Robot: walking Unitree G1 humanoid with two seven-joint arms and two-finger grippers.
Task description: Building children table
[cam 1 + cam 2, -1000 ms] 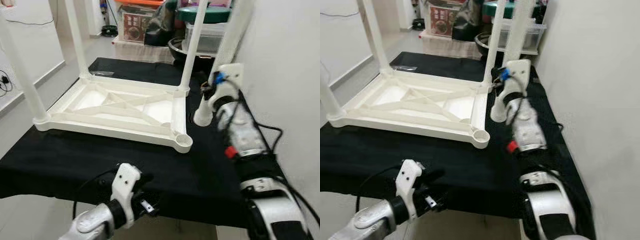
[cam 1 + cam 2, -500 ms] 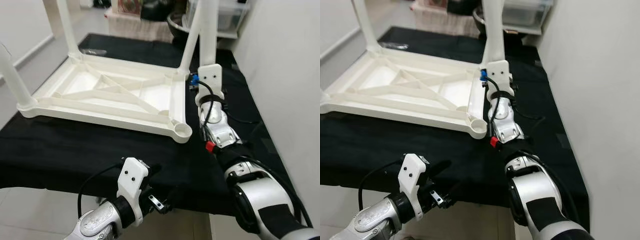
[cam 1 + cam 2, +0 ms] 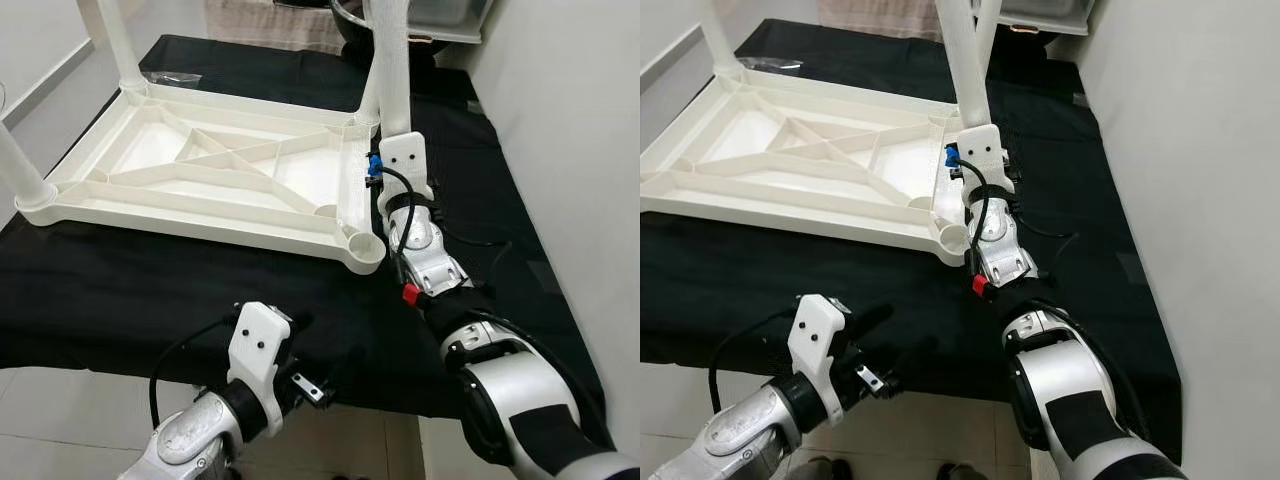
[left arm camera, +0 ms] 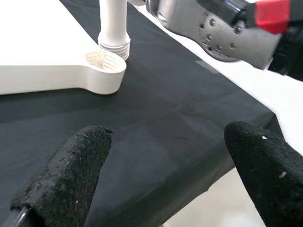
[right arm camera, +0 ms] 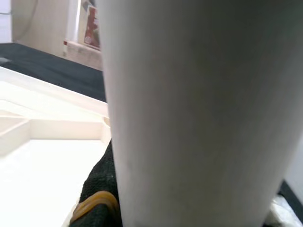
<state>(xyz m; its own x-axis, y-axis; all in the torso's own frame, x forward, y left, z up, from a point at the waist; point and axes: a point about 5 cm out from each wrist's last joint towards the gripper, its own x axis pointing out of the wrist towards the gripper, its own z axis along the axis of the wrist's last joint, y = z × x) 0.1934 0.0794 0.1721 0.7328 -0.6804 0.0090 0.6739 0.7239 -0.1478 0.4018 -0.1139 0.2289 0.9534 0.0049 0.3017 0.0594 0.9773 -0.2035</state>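
The white children's table [image 3: 200, 180] lies upside down on a black cloth, with three legs standing up from its corners. Its near right corner socket [image 3: 365, 245] is bare. My right gripper [image 3: 395, 150] is shut on the fourth white leg [image 3: 388, 70] and holds it upright just right of that corner. In the left wrist view the leg's threaded end [image 4: 113, 42] is held up at the far rim of the socket [image 4: 102, 64]. In the right wrist view the leg [image 5: 199, 113] is pressed against a black finger [image 5: 97, 189]. My left gripper [image 3: 895, 340] hovers open over the cloth's front edge, holding nothing.
A white wall [image 3: 580, 120] runs close along the right side. The black cloth's front edge [image 3: 100, 365] drops to tiled floor [image 3: 60, 420]. Bins and a dark bowl [image 3: 345, 12] stand behind the table. A small dark item [image 3: 175, 77] lies on the cloth at the far left.
The camera has tipped downward. My right gripper has brought the leg in from the right and farther back, up beside the near right corner. My left gripper has stayed at the front edge.
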